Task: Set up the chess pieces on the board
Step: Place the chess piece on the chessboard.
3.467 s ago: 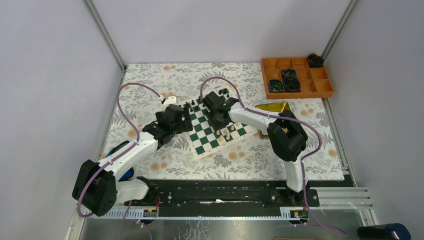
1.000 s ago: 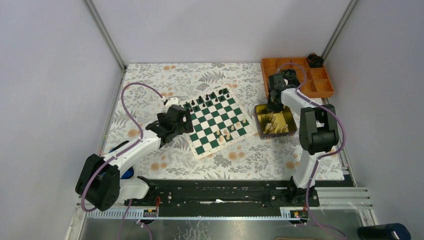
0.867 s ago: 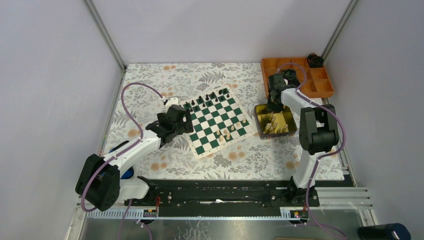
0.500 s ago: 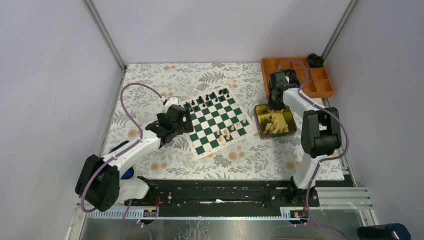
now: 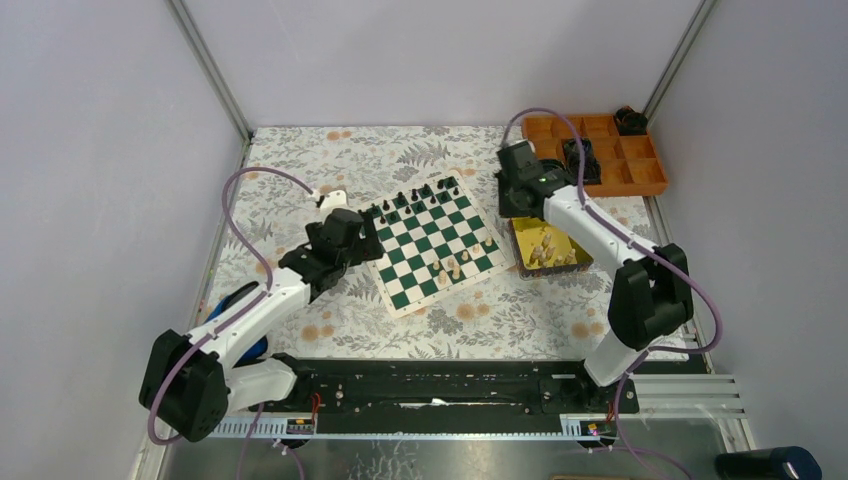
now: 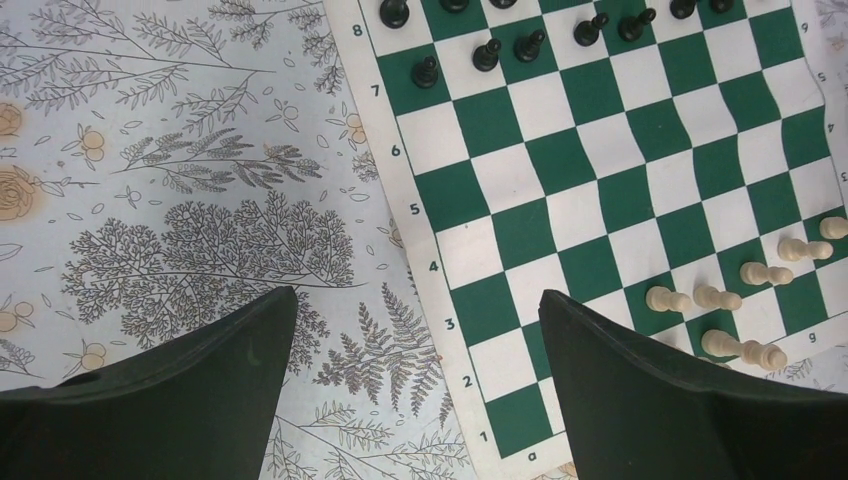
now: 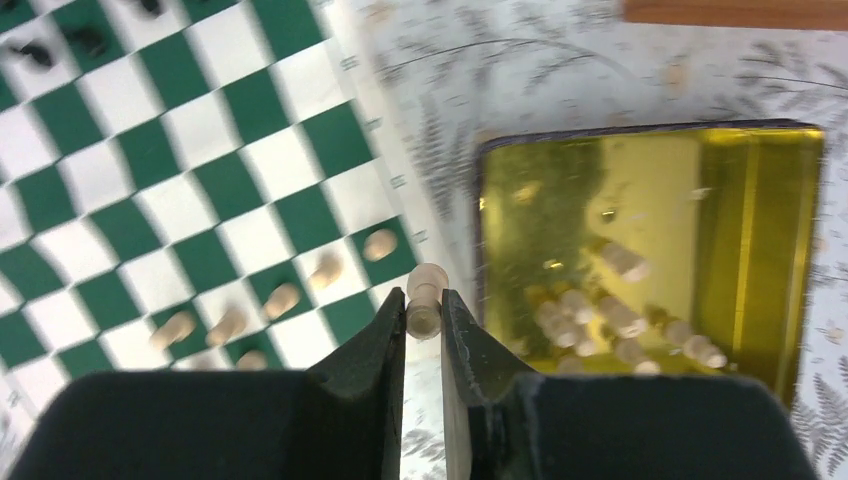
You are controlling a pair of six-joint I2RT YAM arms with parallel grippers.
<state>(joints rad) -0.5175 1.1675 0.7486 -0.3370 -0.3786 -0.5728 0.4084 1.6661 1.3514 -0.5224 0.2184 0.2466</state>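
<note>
The right gripper pinched a small cream-white chess piece above the strip of flowery cloth between the green-and-white checked board and the shiny gold tin. The left gripper hung spread wide over the board's numbered edge.

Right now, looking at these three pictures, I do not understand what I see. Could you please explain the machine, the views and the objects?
Two robot arms, left and right, work over a flowered cloth. One picture looks down from above; the other two come from a camera on each wrist. The left gripper hangs open at the chessboard's edge. The right gripper pinches a cream pawn near the gold tin, which holds more cream pieces. Black pieces and some cream ones stand on the board. An orange tray sits at the far right.
</note>
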